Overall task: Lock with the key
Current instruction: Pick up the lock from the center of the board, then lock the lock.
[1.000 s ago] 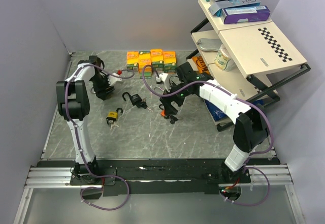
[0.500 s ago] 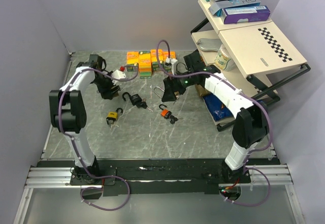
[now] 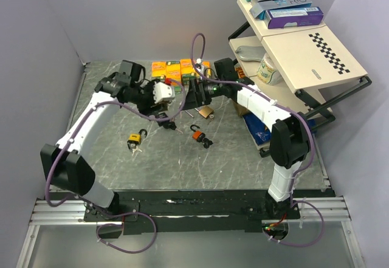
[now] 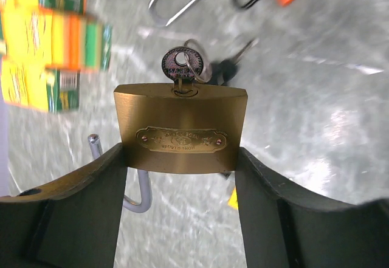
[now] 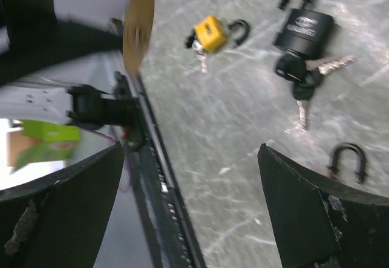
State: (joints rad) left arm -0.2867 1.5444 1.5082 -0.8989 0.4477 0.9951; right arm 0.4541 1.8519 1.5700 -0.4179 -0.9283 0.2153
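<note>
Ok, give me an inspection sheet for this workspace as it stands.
Surface: grey marbled tabletop, no damage seen.
Job's things: brass padlock held in the left tool, silver key in its keyhole, shackle open.
Clutter: small yellow padlock, orange padlock, black padlock with keys, lying loose; orange and yellow boxes at the back.
Tools: left tool shut on the brass padlock; right tool open, holding nothing.
Cables: purple cables along both arms.
Surroundings: white shelf rack at the right; grey walls.

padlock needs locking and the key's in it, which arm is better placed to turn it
Right. The left gripper is shut on the brass padlock, presenting the key in its keyhole, so it is busy. The right gripper is open, empty and close beside it, free to take the key.
</note>
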